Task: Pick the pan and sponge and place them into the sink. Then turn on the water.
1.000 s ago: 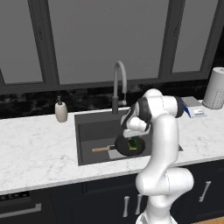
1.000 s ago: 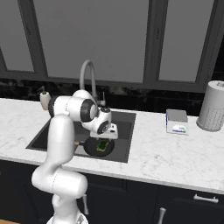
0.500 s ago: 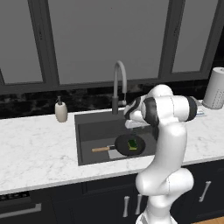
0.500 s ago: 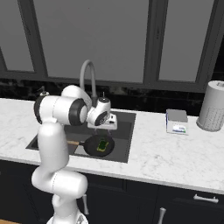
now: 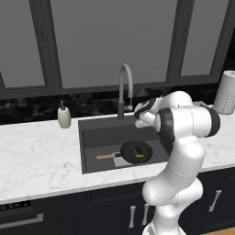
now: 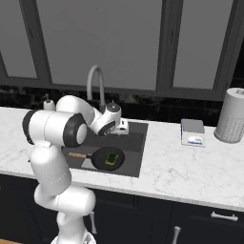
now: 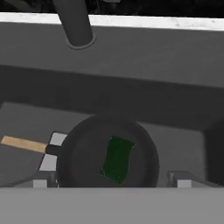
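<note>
While the frying pan [image 5: 136, 152] is lying on the floor of the sink [image 5: 92, 137] in the left base view, the sponge [image 5: 138, 150] is sitting inside it, green side up, and the wooden handle is pointing left. The tool [image 5: 139, 115] is hovering above the basin beside the gooseneck faucet [image 5: 124, 87]; a soap dispenser [image 5: 64, 115] is standing on the desk [image 5: 32, 156].

In the right base view, the tool [image 6: 122, 127] is hanging over the sink [image 6: 135, 143] above the pan [image 6: 106, 158] and sponge [image 6: 112, 158]; I cannot tell its opening. A blue-and-white box [image 6: 192, 132] is resting on the desk [image 6: 190, 167].

In the hand view, the sponge [image 7: 117, 159] is lying in the pan [image 7: 78, 153], empty fingertips [image 7: 183, 179] standing wide apart.
</note>
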You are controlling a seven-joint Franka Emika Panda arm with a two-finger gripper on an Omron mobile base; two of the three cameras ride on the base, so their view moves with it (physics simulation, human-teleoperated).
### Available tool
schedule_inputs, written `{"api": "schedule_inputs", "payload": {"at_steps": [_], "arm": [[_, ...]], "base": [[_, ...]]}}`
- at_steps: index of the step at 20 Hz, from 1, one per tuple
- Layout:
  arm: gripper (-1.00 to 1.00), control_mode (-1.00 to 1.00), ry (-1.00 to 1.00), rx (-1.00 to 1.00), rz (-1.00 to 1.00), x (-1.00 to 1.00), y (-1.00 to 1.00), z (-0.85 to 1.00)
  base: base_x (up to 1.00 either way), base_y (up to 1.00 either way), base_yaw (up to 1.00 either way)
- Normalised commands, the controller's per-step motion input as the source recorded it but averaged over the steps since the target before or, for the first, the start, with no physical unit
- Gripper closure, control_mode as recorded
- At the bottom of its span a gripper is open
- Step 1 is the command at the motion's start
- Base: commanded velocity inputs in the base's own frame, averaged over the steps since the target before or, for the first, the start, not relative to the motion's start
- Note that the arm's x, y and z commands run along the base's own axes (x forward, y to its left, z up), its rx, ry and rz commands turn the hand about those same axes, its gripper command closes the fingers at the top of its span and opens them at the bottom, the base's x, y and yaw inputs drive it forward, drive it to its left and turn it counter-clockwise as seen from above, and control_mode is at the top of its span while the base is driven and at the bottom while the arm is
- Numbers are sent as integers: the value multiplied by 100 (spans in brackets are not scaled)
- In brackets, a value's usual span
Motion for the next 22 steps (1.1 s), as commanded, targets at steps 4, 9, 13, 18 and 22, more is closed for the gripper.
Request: {"api": "schedule_inputs", "payload": {"at_steps": [4, 9, 13, 18, 22], "arm": [[-100, -100, -37, 0, 0, -20, -2, 37], [-100, -100, -34, 1, 0, -20, 0, 44], [-100, -100, -6, 4, -1, -9, 0, 46], [-100, -100, 0, 6, -3, 0, 0, 43], [-100, -100, 0, 3, -4, 0, 0, 47]], "base": [[0, 0, 0], [0, 0, 0], [0, 0, 0], [0, 0, 0], [0, 0, 0]]}}
